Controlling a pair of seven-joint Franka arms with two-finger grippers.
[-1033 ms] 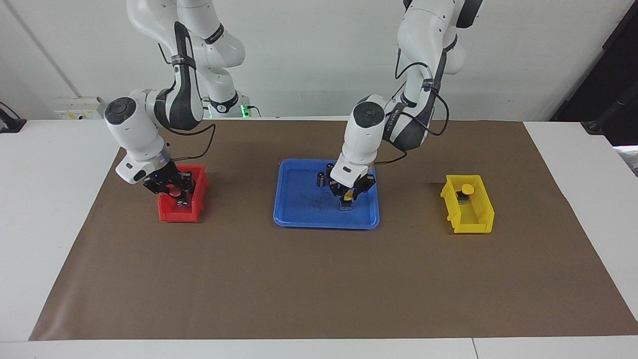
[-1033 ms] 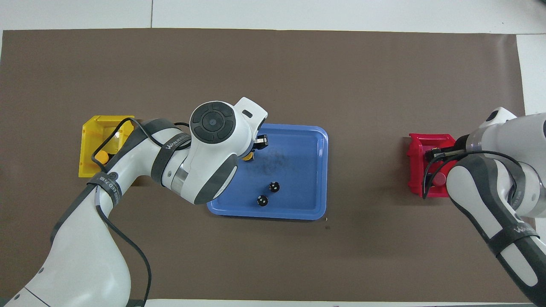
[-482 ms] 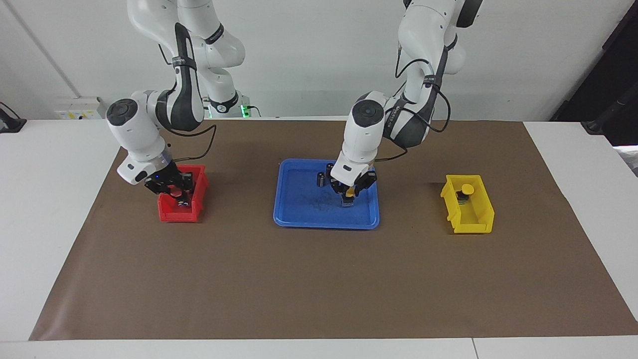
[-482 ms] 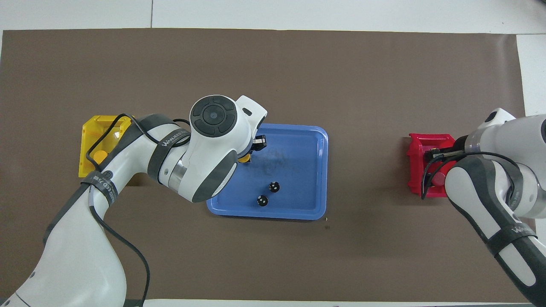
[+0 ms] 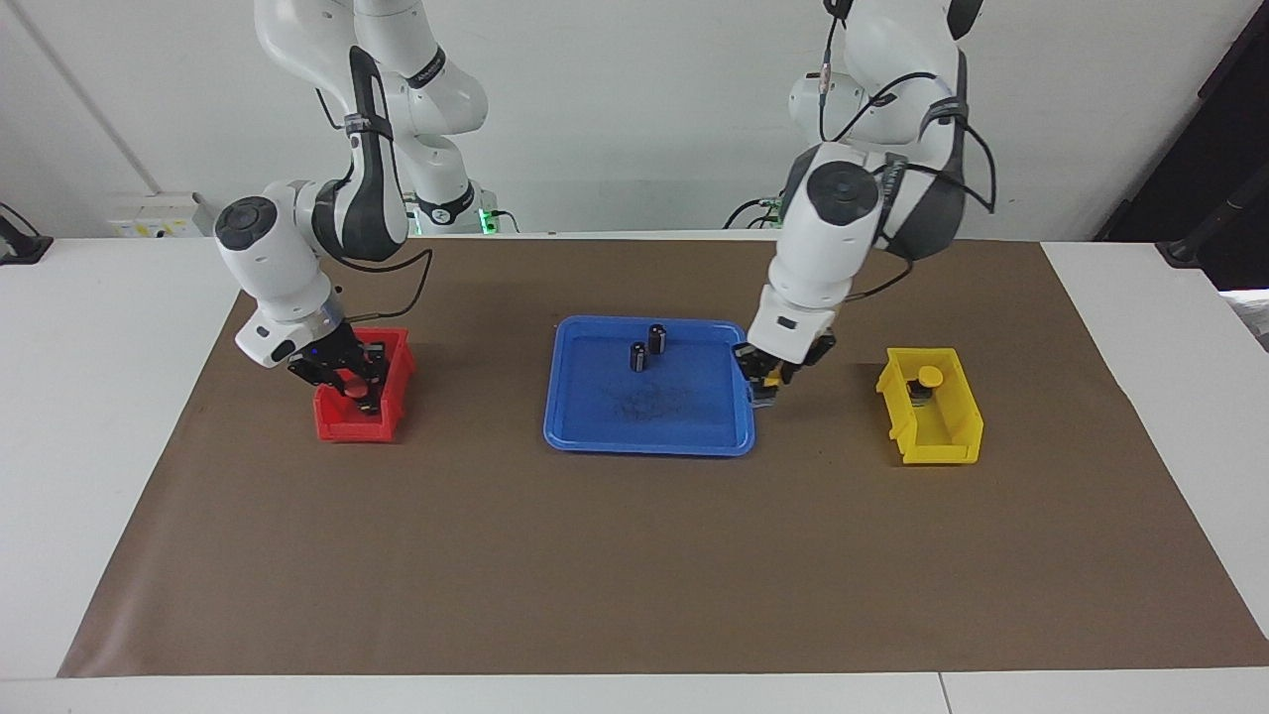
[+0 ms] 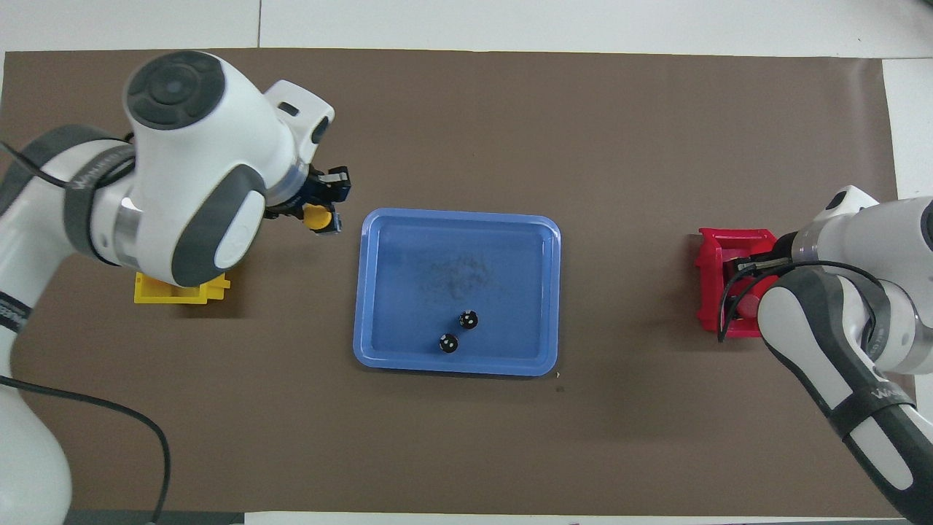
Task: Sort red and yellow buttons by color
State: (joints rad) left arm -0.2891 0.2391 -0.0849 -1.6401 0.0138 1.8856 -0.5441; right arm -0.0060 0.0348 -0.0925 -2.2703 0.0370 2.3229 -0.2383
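The right arm's forearm band (image 6: 885, 397) reads "WAN…"; the rest cannot be read.

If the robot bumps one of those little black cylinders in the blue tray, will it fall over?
Probably. Each black cylinder stands upright, taller than wide, so a sideways nudge could tip it. Being round, it might then roll, but the blue tray has a raised rim that should stop it.

- A white table (image 5: 109, 416) carries a wide brown mat (image 5: 615, 555) over most of its top.
- A plain white wall (image 5: 634, 109) rises at the robots' end of the table.
- A white socket box (image 5: 154, 216) sits low against that wall.
- Dark equipment (image 5: 1210, 149) stands at the left arm's end of the room.
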